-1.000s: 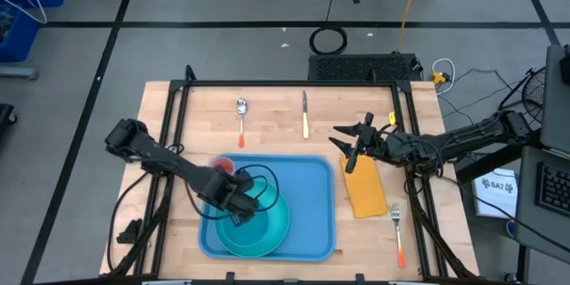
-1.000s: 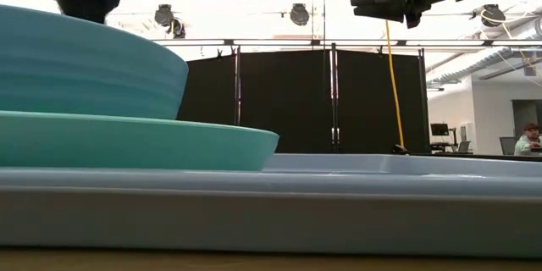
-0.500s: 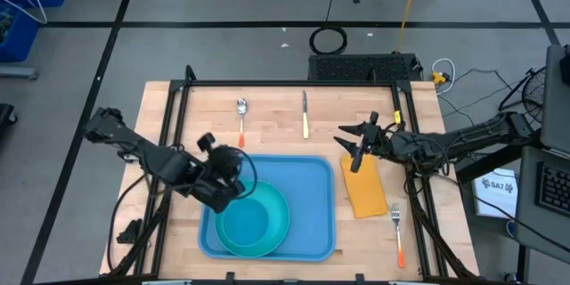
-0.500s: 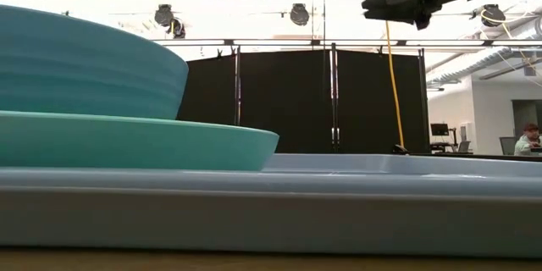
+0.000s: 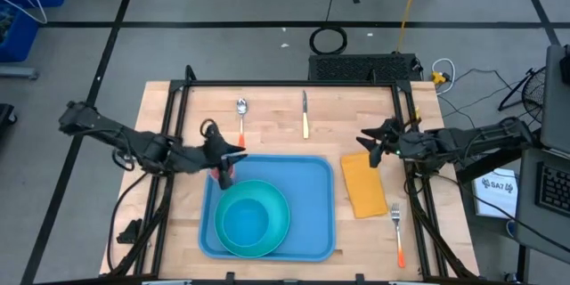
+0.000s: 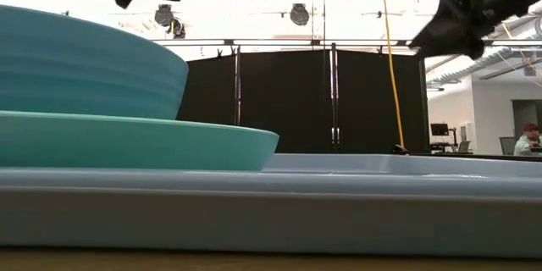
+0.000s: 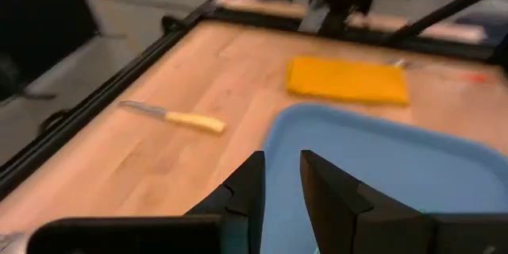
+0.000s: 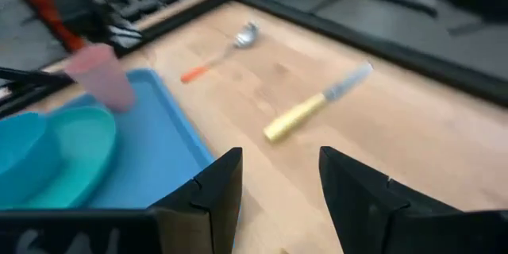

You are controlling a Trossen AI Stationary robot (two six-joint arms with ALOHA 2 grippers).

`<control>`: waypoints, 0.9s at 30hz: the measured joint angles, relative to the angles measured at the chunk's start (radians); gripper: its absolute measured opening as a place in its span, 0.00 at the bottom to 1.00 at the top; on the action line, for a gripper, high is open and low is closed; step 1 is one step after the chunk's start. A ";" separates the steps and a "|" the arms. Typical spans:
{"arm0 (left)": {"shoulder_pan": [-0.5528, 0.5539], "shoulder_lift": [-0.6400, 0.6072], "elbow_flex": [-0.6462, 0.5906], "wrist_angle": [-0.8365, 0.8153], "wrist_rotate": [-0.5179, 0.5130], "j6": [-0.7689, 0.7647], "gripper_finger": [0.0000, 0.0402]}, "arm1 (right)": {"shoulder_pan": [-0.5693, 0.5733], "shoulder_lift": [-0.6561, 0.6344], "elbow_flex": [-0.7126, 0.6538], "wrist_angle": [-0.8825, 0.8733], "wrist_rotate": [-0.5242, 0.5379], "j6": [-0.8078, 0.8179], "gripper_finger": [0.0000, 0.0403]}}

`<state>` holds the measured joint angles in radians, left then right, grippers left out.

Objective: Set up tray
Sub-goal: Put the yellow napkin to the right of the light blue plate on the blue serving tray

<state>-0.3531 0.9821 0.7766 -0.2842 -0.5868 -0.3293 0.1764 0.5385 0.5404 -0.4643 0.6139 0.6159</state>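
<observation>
Light-blue plastic rectangular tray (image 5: 312, 205) lies below the left gripper (image 5: 223, 162), fingers slightly parted, empty; right gripper (image 5: 372, 145) hovers over the bench (image 5: 276, 125), fingers spread.

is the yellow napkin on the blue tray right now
No, the napkin lies on the bare wood to the right of the tray, apart from its rim.
</observation>
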 joint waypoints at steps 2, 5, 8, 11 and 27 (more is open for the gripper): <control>0.023 -0.051 -0.054 0.051 0.026 0.023 0.22 | -0.007 0.004 0.000 -0.053 0.011 0.060 0.39; 0.045 -0.109 -0.108 0.071 0.032 0.037 0.22 | -0.008 0.022 0.000 -0.086 0.010 0.107 0.39; 0.066 -0.141 -0.147 0.098 0.043 0.038 0.22 | -0.008 0.049 0.000 -0.069 0.010 0.112 0.39; 0.089 -0.146 -0.174 0.155 0.057 0.011 0.22 | -0.008 0.075 0.000 -0.014 0.010 0.081 0.39; 0.357 0.421 0.069 0.631 0.767 -0.249 0.22 | -0.047 0.123 0.000 0.138 0.018 -0.093 0.39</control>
<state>0.0039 1.4033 0.8451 0.3467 0.1799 -0.5778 0.1291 0.6612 0.5404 -0.3267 0.6315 0.5224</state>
